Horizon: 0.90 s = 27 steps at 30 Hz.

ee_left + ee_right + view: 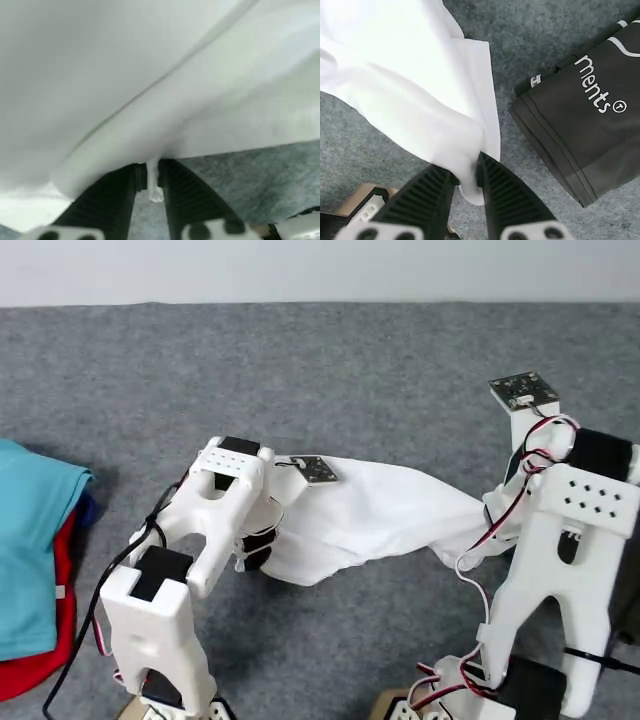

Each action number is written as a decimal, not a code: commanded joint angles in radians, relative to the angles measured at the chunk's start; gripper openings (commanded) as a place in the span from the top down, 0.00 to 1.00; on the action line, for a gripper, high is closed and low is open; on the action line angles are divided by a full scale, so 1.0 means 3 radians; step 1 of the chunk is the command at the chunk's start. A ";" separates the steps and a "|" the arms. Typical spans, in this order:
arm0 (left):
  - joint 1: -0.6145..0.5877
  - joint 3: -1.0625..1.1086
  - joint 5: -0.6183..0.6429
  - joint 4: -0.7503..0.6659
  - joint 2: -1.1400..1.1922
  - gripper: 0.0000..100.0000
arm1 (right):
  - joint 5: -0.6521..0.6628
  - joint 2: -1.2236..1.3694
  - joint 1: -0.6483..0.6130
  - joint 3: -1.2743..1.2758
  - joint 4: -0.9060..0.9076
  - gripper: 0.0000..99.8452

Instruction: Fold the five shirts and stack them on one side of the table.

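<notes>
High view gives us a white cotton shirt (380, 515) stretched between both arms over the grey felt tabletop (350, 360), its middle drooping. Our left gripper (152, 182) has its fingers closed narrowly on a fold of that cloth. Our right gripper (469, 175) pinches another corner of the same shirt between its fingers. At the tabletop's left edge we see a folded teal shirt (30, 540) lying on top of a red shirt (40, 665). Near the right gripper, a folded dark shirt with white print (580, 120) lies flat on the felt.
</notes>
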 commanded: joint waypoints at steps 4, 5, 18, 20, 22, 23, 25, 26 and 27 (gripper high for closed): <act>-0.0026 -0.0064 0.0138 0.0276 -0.1125 0.99 | -0.0010 -0.0412 -0.0043 -0.0251 0.0115 0.99; -0.0026 -0.0064 0.0220 0.0317 -0.1366 0.99 | -0.0010 -0.0478 -0.0043 -0.0281 0.0115 0.99; -0.0389 -0.0944 0.0522 0.0297 -0.3473 0.99 | -0.0041 -0.1077 -0.0611 -0.0951 0.0084 0.99; -0.0537 -0.1174 0.0517 0.0128 -0.3524 0.99 | -0.0133 -0.1092 -0.0795 -0.1125 0.0059 0.99; -0.0655 -0.1414 0.0465 0.0005 -0.3529 0.99 | -0.0215 -0.1092 -0.0872 -0.1335 -0.0054 0.99; -0.0701 -0.1532 0.0435 -0.0036 -0.3529 0.99 | -0.0230 -0.1092 -0.0882 -0.1447 -0.0141 0.99; -0.0767 -0.1731 0.0394 -0.0113 -0.3529 0.99 | -0.0240 -0.1092 -0.0882 -0.1652 -0.0345 0.99; -0.0777 -0.1828 0.0373 -0.0138 -0.3529 0.99 | -0.0240 -0.1092 -0.0882 -0.1759 -0.0437 0.99; -0.0788 -0.1926 0.0353 -0.0159 -0.3529 0.99 | -0.0240 -0.1092 -0.0882 -0.1862 -0.0519 0.99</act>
